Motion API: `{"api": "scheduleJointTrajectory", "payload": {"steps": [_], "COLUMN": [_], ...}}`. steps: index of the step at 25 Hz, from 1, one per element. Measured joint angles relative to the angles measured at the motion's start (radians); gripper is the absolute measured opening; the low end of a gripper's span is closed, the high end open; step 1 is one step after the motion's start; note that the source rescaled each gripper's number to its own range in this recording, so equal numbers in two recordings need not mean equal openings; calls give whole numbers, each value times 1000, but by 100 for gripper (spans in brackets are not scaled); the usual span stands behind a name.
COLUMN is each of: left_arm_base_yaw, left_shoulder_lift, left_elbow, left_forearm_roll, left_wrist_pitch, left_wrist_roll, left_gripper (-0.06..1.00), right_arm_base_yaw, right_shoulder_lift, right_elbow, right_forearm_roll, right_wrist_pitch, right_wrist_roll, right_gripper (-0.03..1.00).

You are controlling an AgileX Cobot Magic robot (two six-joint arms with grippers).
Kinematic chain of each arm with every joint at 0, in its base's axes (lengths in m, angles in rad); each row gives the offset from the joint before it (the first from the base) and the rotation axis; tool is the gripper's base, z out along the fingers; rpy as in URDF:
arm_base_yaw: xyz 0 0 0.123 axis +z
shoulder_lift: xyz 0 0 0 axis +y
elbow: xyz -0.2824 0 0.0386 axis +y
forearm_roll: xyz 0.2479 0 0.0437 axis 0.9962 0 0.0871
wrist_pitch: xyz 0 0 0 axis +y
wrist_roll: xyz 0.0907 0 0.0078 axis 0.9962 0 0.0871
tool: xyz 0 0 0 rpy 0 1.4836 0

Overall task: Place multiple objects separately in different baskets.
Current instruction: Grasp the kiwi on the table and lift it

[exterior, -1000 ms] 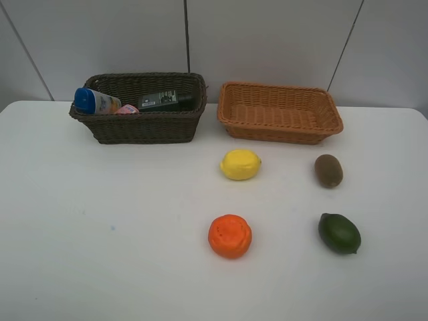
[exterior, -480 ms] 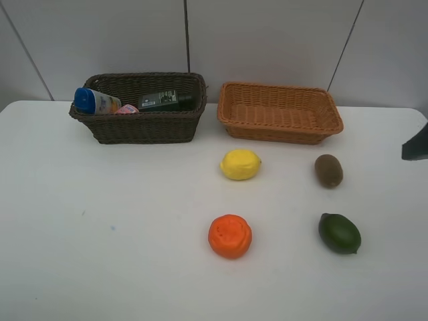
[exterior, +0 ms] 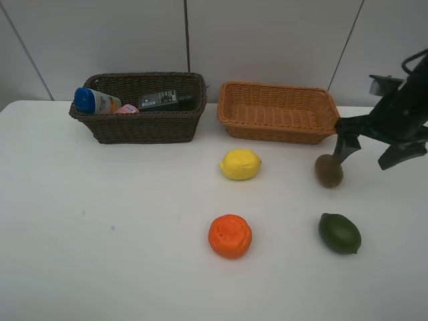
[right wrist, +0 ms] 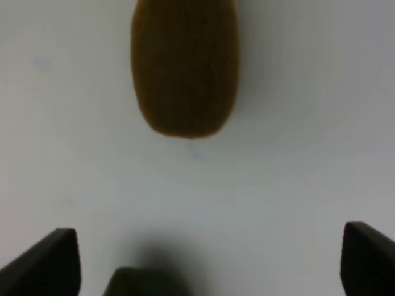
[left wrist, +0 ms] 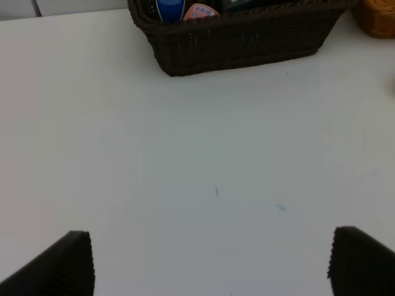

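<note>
The dark brown basket [exterior: 140, 127] at the back left holds a white bottle with a blue cap [exterior: 97, 101], a pink tube [exterior: 127, 109] and a black labelled item [exterior: 164, 100]. The light orange-tan basket [exterior: 281, 134] stands empty to its right. The lemon [exterior: 240, 164], orange [exterior: 230, 235], kiwi [exterior: 328, 172] and dark green fruit [exterior: 340, 233] lie on the table. My right gripper [exterior: 368, 150] is open just right of the kiwi, which shows at the top middle of the right wrist view [right wrist: 185, 68] ahead of the gripper [right wrist: 207, 265]. My left gripper [left wrist: 210, 265] is open and empty over bare table, facing the dark basket [left wrist: 247, 43].
The white table [exterior: 100, 234] ends at a grey panelled wall behind the baskets. The left arm is out of the exterior view. A corner of the light basket [left wrist: 378, 15] shows in the left wrist view.
My right arm has come in from the right edge and now hangs beside the kiwi. The fruits and baskets have not moved.
</note>
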Motion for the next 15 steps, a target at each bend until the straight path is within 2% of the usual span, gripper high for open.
{"api": "scheduleJointTrajectory", "payload": {"steps": [7,15], "left_arm_base_yaw": [0,0], "left_shoulder_lift": [0,0], "left_elbow": [0,0], "left_forearm_roll": [0,0], "left_wrist_pitch": [0,0], "left_wrist_roll": [0,0], "left_gripper": [98,98], "right_arm_base_yaw": [23,23], "right_shoulder_lift": [199,322], "right_elbow": [-172,-221], "right_forearm_roll": [-55,-40], "right_wrist_pitch": [-3,-38], "right_wrist_roll": [0,-6], "right_gripper": [100,100]}}
